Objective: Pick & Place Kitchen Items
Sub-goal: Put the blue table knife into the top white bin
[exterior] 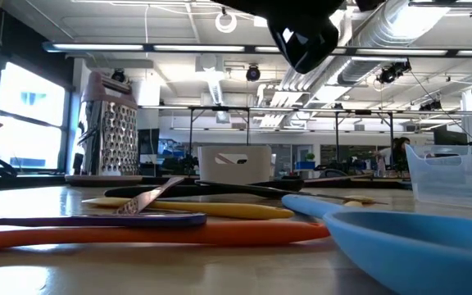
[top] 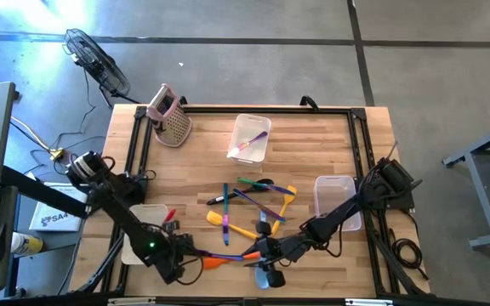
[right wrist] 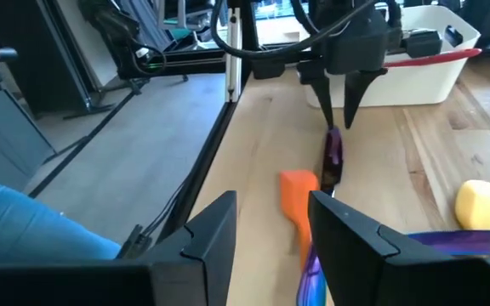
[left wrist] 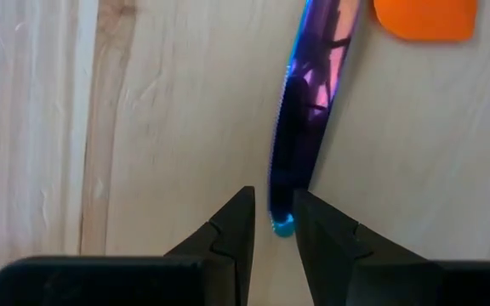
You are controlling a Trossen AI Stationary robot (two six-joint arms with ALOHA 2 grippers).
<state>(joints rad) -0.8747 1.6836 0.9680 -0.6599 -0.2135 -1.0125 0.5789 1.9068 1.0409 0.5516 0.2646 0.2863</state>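
Going left to right on the high view: one white bin [top: 143, 223] by the left arm holds one red utensil [top: 170, 214]. Your left gripper [left wrist: 272, 223] sits low at the near edge, jaws narrow and parted just around the tip of the purple knife [left wrist: 309, 102], not squeezing it yet. One orange spatula [top: 214, 263] lies right beside it. Mid-table you've got a loose pile of roughly eight utensils [top: 253, 204], too tangled to count exactly. Your right gripper [right wrist: 270, 225] hovers near the orange one, jaws part open, empty. Two more bins: a white one at the back [top: 250, 136] with one purple utensil [top: 250, 143], a clear one on the right [top: 337, 201]. One pink grater [top: 170, 116] stands back left.
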